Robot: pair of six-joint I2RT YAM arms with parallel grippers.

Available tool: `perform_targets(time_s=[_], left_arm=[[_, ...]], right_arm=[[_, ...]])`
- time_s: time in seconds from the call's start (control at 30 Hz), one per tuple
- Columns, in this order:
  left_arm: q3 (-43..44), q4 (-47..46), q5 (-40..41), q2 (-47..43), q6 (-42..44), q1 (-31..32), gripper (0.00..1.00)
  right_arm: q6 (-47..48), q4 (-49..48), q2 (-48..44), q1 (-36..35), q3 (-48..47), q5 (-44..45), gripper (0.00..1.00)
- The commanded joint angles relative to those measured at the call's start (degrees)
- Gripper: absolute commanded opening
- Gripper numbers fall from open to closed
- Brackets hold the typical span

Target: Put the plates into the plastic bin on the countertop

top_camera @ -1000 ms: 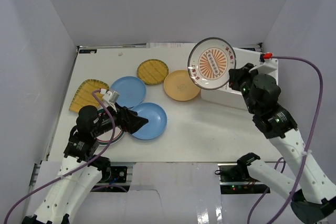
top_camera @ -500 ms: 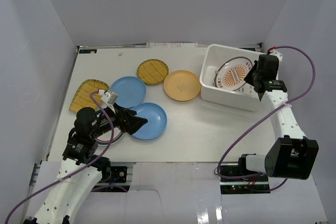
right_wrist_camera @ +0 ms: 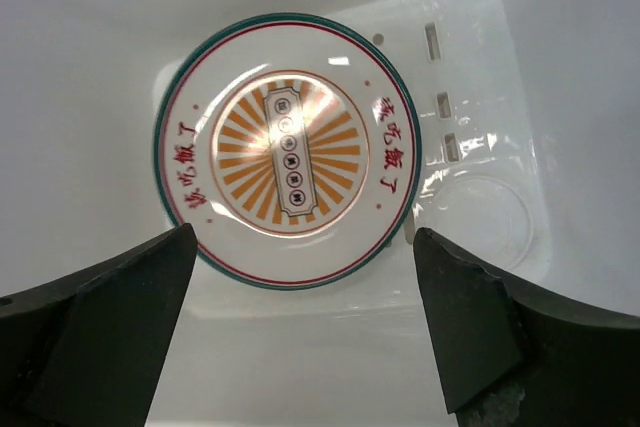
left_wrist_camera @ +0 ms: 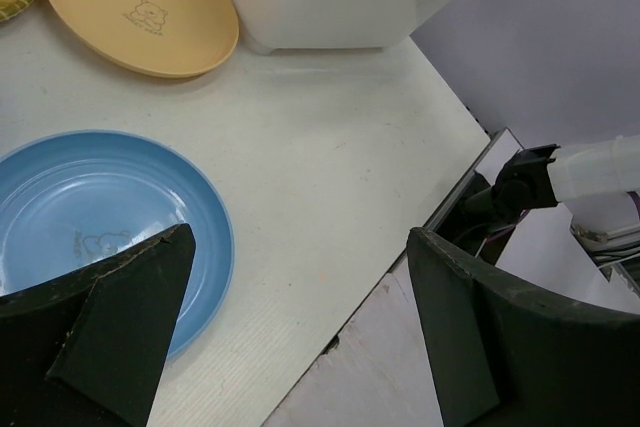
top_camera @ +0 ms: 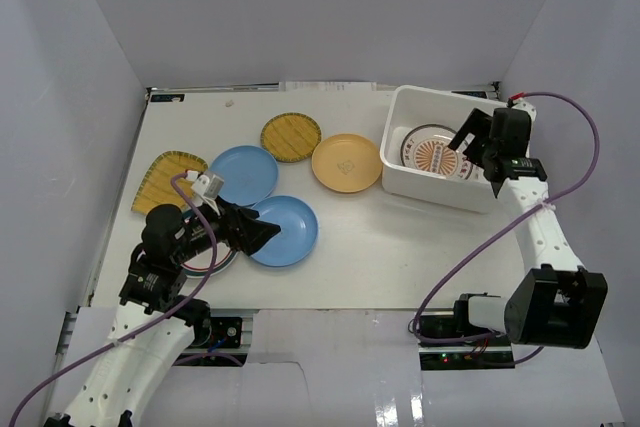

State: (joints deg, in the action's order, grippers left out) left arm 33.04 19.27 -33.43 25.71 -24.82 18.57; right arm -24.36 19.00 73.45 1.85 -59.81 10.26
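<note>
A white plate with an orange sunburst and patterned rim (top_camera: 432,152) (right_wrist_camera: 288,150) lies on the floor of the plastic bin (top_camera: 432,193) (right_wrist_camera: 480,77). My right gripper (top_camera: 468,137) (right_wrist_camera: 305,247) hangs open above it, with nothing between its fingers. On the countertop (top_camera: 400,247) lie two light blue plates (top_camera: 243,174) (top_camera: 290,230), an orange-yellow plate (top_camera: 345,162), a round striped plate (top_camera: 290,136) and a fan-shaped striped plate (top_camera: 165,179). My left gripper (top_camera: 262,235) (left_wrist_camera: 298,247) stands open and empty at the near blue plate's (left_wrist_camera: 90,207) edge.
A dark-rimmed plate (top_camera: 222,257) lies mostly hidden under my left arm. Pale grey walls close in the countertop on three sides. The table's front edge (left_wrist_camera: 400,237) runs below my left arm. The bin (left_wrist_camera: 330,7) sits at the back right corner.
My right gripper carried the patterned plate down into the bin, then opened and let it go; the plate now lies flat. The left arm has not moved.
</note>
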Motion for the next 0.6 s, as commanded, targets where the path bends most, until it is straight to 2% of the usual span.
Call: perform_targets(time_s=[0.0,0.03,0.07,0.13,0.17,0.23,0.27,0.33,0.37,0.4,0.43,0.5,0.57], left_arm=[[0.6,0.5,1.3,1.3,0.9,0.2,0.98],[0.8,0.6,1.7,1.6,0.7,0.2,0.98],[1.1,0.6,3.1,1.8,0.6,0.2,0.98],[2.3,0.9,5.9,1.7,0.6,0.2,0.98],[2.7,1.0,8.0,1.4,-0.4,0.2,0.98],[4.7,1.1,15.0,0.6,-1.4,0.2,0.98],[5.7,1.3,17.2,0.5,-2.1,0.2,0.98],[9.4,2.5,24.3,0.5,-2.9,0.2,0.98],[10.9,3.1,26.4,0.7,-3.1,0.2,0.98],[12.6,3.5,28.9,0.9,-3.1,0.2,0.98],[15.6,4.2,29.9,1.4,-3.0,0.2,0.98],[18.5,4.9,30.7,1.6,-2.5,0.2,0.98],[21.6,5.2,30.6,1.7,-2.3,0.2,0.98]], right_arm=[[0.5,-3.0,-7.4,-3.0,-3.0,-3.8,0.95],[0.0,-3.7,-8.8,-5.4,-2.2,-5.2,0.92],[-1.7,-5.4,-10.4,-11.8,0.5,-7.3,0.87],[-4.5,-7.5,-14.2,-21.1,4.9,-5.4,0.84],[-9.3,-9.6,-15.4,-31.0,7.8,-4.5,0.76],[-15.3,-20.4,-17.3,-40.7,18.5,0.5,0.72],[-20.8,-24.1,-16.9,-49.9,21.2,2.9,0.7],[-25.3,-32.2,-12.6,-58.5,25.3,8.5,0.67],[-27.7,-36.3,-7.8,-65.6,24.6,12.6,0.65],[-28.8,-37.1,-4.9,-68.8,23.3,14.8,0.64],[-30.0,-37.7,-2.2,-71.5,21.6,17.8,0.61],[-32.7,-39.5,6.0,-77.5,18.3,18.6,0.57],[-33.7,-44.9,13.2,-82.2,14.4,20.5,0.53]])
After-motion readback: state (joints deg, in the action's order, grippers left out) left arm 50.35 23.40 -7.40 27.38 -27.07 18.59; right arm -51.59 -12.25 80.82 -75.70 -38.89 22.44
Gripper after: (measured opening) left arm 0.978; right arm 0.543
